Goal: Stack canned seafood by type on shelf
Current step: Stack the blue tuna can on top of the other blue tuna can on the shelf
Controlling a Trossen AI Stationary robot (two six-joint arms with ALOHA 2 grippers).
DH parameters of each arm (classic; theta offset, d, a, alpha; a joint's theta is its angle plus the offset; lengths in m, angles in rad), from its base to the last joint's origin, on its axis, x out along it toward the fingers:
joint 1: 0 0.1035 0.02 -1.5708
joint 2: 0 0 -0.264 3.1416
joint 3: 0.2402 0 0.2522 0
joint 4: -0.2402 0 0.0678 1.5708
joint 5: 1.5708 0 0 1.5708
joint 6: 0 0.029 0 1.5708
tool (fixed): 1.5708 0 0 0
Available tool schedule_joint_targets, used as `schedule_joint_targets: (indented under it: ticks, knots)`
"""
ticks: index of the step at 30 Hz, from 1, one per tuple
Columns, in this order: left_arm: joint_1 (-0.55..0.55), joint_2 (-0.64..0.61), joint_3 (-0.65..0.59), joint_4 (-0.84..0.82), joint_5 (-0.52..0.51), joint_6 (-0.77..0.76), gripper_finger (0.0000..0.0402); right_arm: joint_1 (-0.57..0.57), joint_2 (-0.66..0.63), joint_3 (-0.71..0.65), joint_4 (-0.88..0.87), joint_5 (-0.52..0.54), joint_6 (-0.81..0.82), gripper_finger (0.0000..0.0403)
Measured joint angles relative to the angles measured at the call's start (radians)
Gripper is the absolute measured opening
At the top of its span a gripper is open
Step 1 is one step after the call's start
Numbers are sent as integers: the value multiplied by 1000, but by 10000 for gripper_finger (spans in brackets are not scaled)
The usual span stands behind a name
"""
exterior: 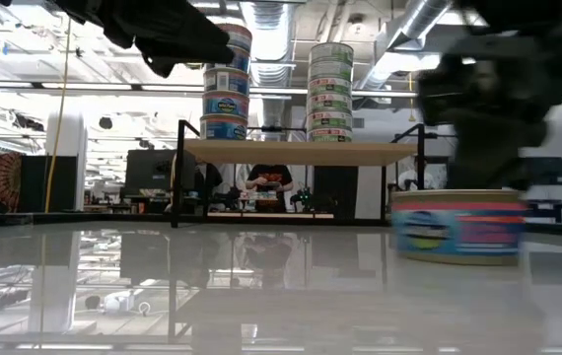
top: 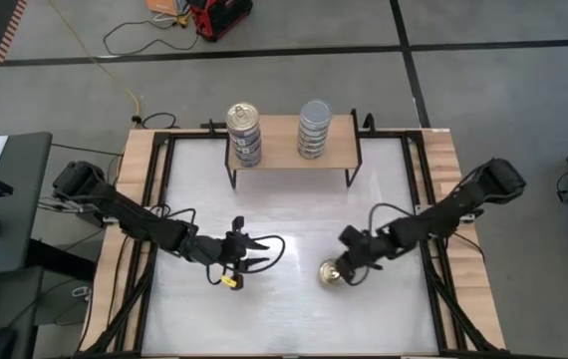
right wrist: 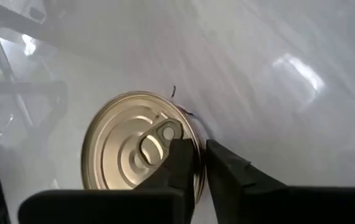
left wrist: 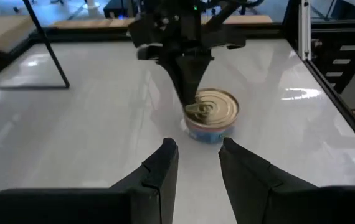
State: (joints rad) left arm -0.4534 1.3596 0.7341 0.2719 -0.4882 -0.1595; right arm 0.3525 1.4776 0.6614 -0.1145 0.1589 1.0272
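Right gripper is nearly closed over the rim of a gold-topped can standing on the white table, front right. Behind it we see the shelf carrying a gold-topped stack and a silver-topped stack. Left gripper hovers nearby, partly open, holding nothing.

Your right arm reaches in low from the table's right side, wrist tipped down, and the right gripper has its fingers nearly together. Your left arm stretches in from the left, left gripper hovering, fingers slightly parted.
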Motion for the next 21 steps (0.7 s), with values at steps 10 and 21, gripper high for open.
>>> schedule_joint_targets:
  ticks: [10, 21]
  knots:
    - [-7, 22, 0, -78, 61, -57, 112, -144, 181, 132, 17, -139, -161, 46]
    - [12, 123, 91, -28, 20, 180, 112, -219, 205, 121, 15, -155, -176, 26]
